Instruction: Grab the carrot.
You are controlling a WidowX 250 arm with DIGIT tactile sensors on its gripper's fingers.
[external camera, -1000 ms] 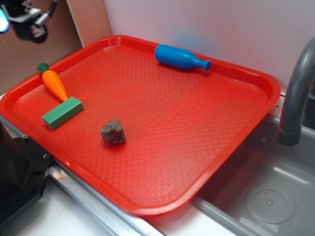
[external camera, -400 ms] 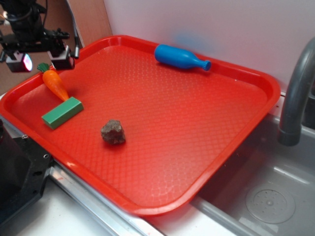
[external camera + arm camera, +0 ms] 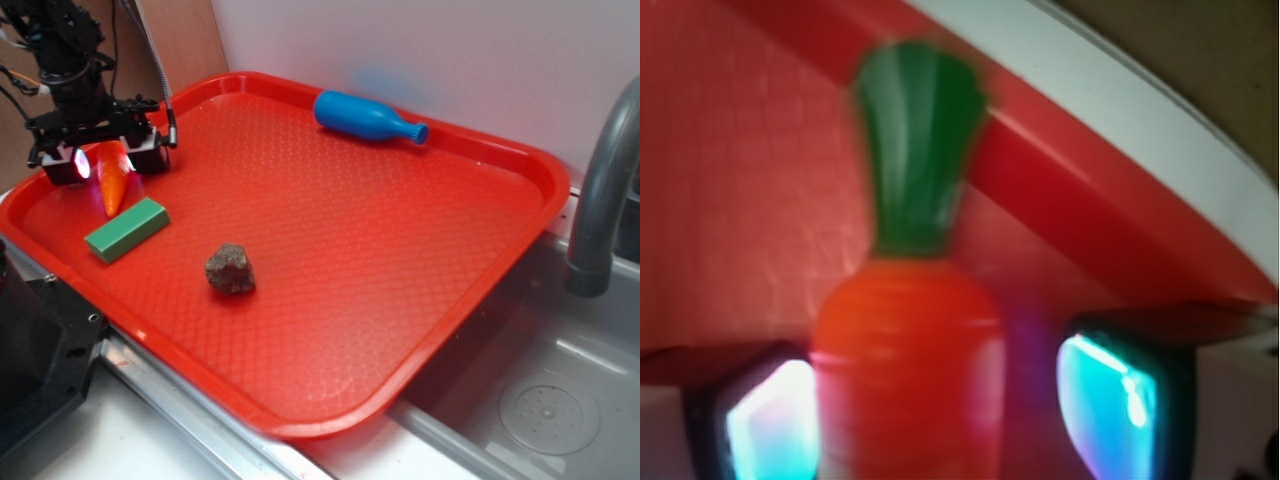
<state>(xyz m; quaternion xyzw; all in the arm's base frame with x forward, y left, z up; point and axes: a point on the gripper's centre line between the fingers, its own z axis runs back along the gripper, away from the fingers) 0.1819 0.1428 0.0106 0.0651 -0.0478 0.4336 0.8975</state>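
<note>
Now the gripper (image 3: 103,159) is sitting low over the carrot (image 3: 112,182), jaws spread apart with one pad (image 3: 775,425) on each side. Carrot is lying at the red tray's (image 3: 420,330) left edge, tip just beside the green block (image 3: 126,229).

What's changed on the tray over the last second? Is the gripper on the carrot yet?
The gripper has swung in from the upper left and dropped over the carrot, its fingers now either side of the thick end. There are gaps in the wrist view, so no grip yet. The carrot seems slightly shifted. The green block, rock and blue bottle stayed put.
</note>
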